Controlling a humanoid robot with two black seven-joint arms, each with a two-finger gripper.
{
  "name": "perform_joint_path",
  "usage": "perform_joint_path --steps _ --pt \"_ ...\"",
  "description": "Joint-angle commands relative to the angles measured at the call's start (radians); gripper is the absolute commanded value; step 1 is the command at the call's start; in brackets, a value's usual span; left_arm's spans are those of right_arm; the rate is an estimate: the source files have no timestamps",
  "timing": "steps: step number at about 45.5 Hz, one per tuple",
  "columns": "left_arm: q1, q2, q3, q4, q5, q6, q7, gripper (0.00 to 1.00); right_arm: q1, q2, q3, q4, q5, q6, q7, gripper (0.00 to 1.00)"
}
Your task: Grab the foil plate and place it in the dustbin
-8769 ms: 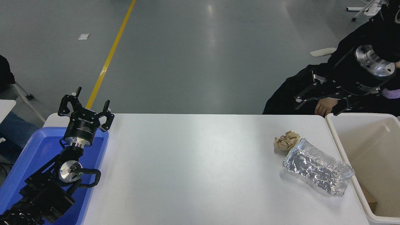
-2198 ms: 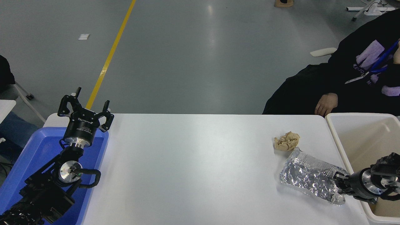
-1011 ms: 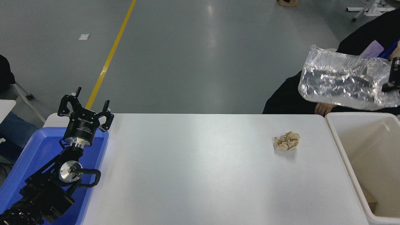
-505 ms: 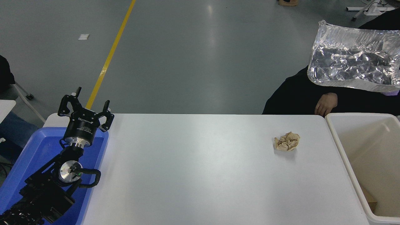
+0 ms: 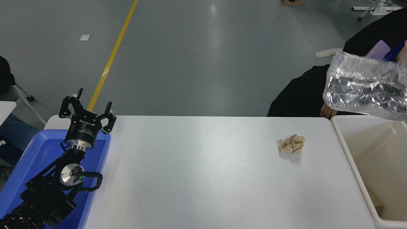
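The foil plate [image 5: 365,90], shiny crinkled silver, hangs tilted in the air at the upper right, above the far edge of the dustbin, and the picture's right edge cuts it off. What holds it lies outside the picture; my right gripper is out of view. The dustbin [image 5: 378,149], a cream-white bin with a beige inside, stands against the table's right end. My left gripper [image 5: 90,106] is parked at the lower left, open and empty, above a blue tray.
A crumpled tan paper ball [image 5: 292,143] lies on the white table [image 5: 203,171] near the dustbin. The blue tray [image 5: 35,152] sits at the table's left end. A person in black [image 5: 302,92] sits at the far right. A brown scrap [image 5: 375,200] lies in the dustbin.
The foil plate left the table, rose high at the upper right, and has now moved down and to the right, closer to the dustbin's far rim. The left arm has not moved.
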Motion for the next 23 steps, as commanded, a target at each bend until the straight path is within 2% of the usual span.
perform_joint_path --steps 1,6,14,23 --pt "-0.001 0.0 0.0 0.0 0.0 0.0 0.0 0.98 -0.523 -0.015 0.211 -0.137 0.128 -0.333 0.0 0.0" --pt "0.001 0.0 0.0 0.0 0.0 0.0 0.0 0.98 -0.724 0.017 0.363 -0.255 0.142 -0.378 -0.002 0.0" --pt "0.001 0.0 0.0 0.0 0.0 0.0 0.0 0.98 -0.94 0.048 0.52 -0.395 0.167 -0.536 0.0 0.0" --pt "0.001 0.0 0.0 0.0 0.0 0.001 0.0 0.98 -1.123 0.147 0.686 -0.597 0.3 -0.589 -0.005 0.0"
